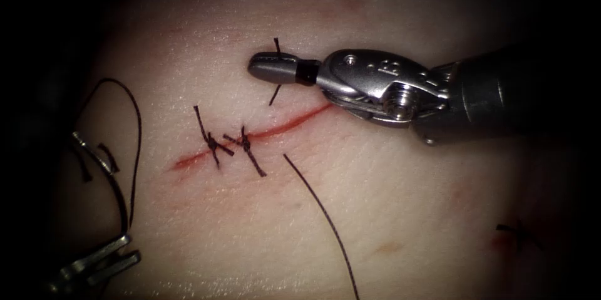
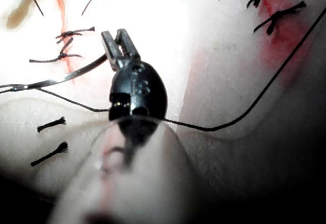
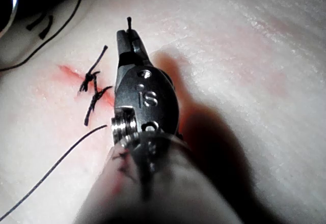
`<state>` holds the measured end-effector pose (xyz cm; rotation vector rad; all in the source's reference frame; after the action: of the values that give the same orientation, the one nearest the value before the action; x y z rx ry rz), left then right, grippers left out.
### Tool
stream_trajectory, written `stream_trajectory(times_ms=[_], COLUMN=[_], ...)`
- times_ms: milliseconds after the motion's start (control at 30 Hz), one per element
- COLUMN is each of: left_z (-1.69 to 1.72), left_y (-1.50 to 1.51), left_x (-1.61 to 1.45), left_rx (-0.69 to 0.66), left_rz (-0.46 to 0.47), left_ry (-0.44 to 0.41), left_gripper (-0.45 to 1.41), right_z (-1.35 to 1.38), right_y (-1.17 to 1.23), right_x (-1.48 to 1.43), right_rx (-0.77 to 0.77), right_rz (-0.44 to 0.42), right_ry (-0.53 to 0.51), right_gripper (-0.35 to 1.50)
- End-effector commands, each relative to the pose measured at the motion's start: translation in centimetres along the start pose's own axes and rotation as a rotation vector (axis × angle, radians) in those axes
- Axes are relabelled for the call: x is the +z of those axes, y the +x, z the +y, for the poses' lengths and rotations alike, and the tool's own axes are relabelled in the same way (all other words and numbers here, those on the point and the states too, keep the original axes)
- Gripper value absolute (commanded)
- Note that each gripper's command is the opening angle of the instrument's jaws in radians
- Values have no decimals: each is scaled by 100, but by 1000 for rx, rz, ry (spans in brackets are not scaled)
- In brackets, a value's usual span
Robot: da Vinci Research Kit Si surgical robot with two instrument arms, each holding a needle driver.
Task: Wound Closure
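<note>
Pale tissue (image 1: 388, 212) with a red cut (image 1: 275, 128), two knotted stitches (image 1: 228, 143) at its left end

Right pincer (image 1: 270, 67) clenched above the cut, on a short thread end (image 1: 276, 46); left pincer (image 1: 94, 268) clenched on the curved needle (image 1: 100, 165) at far left, off the tissue; loose thread (image 1: 319, 212) lies below the cut.

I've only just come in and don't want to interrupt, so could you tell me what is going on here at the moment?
It is suturing practice on the tissue. The left tool holds the needle near one end of its curve, clear of the tissue, left of the cut. The right tool has its fingers closed on a short piece of thread just above the cut. Two knotted stitches cross the cut, and a long thread lies loose below it.
</note>
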<state>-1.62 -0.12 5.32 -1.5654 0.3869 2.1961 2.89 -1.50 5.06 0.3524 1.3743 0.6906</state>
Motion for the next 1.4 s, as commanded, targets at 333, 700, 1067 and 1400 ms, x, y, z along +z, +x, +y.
stream_trajectory(times_ms=[333, 700, 1067, 1400], left_z=[7, 9, 1, -40], left_y=[2, 15, 41, 43], left_x=[6, 10, 20, 33], left_rx=[2, 11, 48, 39], left_rz=[-5, 7, 27, 19], left_ry=[2, -17, -113, -188], left_gripper=[-45, -45, -45, -45], right_z=[-12, -18, -18, -11], right_y=[1, 11, 14, 16], right_x=[6, 2, -3, -8], right_rx=[-8, -11, -7, -11], right_rz=[15, 38, 47, 110], right_ry=[6, 7, 7, -9], right_gripper=[-35, -35, -35, 73])
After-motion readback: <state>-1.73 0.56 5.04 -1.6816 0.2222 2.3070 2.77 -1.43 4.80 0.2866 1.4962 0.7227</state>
